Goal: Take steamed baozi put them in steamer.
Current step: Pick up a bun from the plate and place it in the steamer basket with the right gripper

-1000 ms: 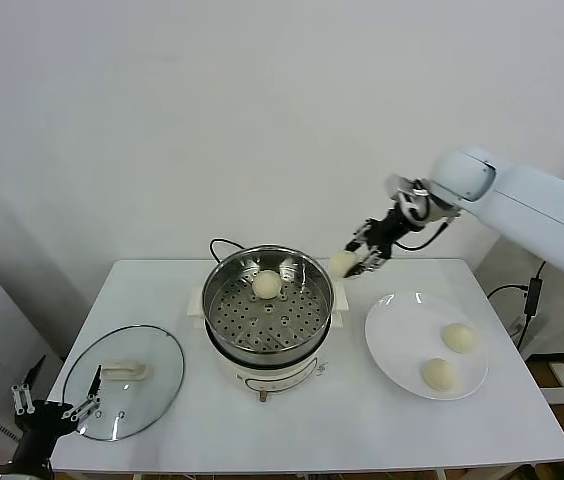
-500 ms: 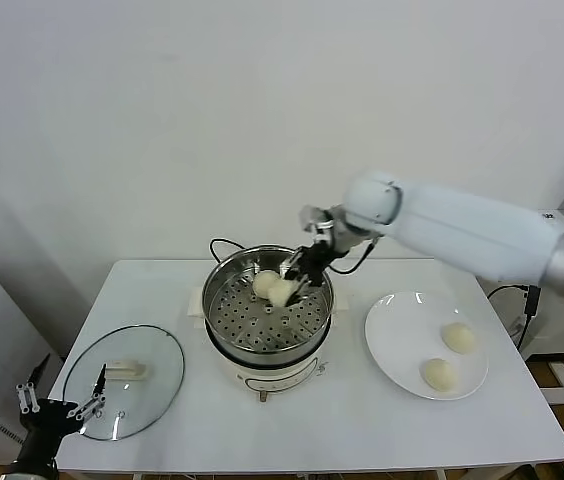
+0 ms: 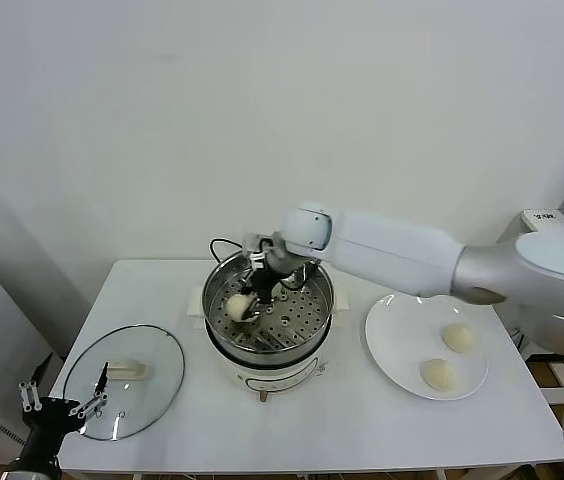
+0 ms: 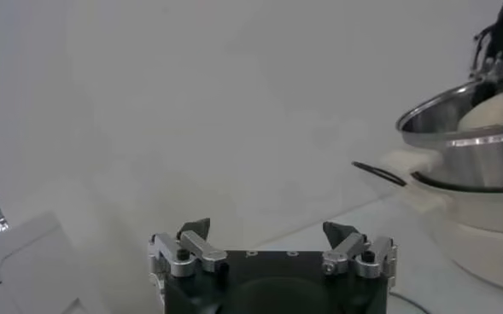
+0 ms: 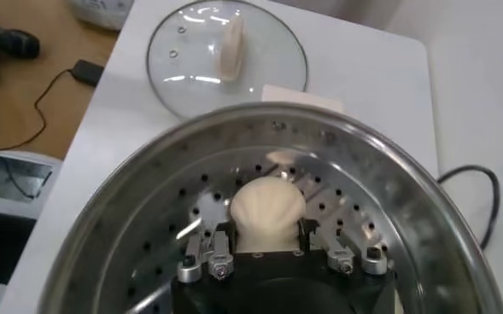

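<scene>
Care is needed as the baozi (image 3: 237, 305), clamped in the right gripper (image 3: 245, 303) jaws, is lowered onto the steamer (image 3: 307, 330) tray. Release is best made only once it rests flat, apart from the wall. Beside the steamer's glass lid (image 3: 152, 385), the left gripper (image 3: 60, 404) is parked, jaws apart.

Evenly, brightly lit from overhead; soft, faint shadows. Glare streaks across the steamer (image 5: 388, 183) wall and glass lid (image 5: 225, 55). Slightly hazy beyond the jaws in left wrist view.
</scene>
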{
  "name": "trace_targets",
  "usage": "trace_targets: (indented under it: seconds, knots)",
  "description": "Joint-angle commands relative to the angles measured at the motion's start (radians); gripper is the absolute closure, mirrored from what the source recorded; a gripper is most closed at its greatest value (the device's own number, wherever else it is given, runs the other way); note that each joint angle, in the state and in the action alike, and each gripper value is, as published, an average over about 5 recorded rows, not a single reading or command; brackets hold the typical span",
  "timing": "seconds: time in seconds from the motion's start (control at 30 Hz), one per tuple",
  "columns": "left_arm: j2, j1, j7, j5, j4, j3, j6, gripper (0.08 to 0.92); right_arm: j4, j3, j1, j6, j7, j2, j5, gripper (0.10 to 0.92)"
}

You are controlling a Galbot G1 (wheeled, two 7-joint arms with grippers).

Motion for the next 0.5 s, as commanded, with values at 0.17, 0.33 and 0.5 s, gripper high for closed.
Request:
trace_targets:
  seconds: [0.17, 0.33, 0.5]
  knots:
    - [0.002, 0.002, 0.0, -0.004, 0.003, -0.007, -0.002, 0.177, -0.057, 0.014, -0.038, -0.015, 0.059, 0.068, -0.009, 0.491]
    - [0.003, 0.001, 0.0, -0.002, 0.002, -0.006, -0.001, 0.177, 0.001, 0.018, 0.025, -0.037, 0.032, 0.009, 0.005, 0.353]
    - [0.001, -0.005, 0.002, 0.0, 0.002, -0.002, 0.001, 0.177, 0.064, 0.048, 0.114, -0.039, -0.063, -0.122, -0.005, 0.227]
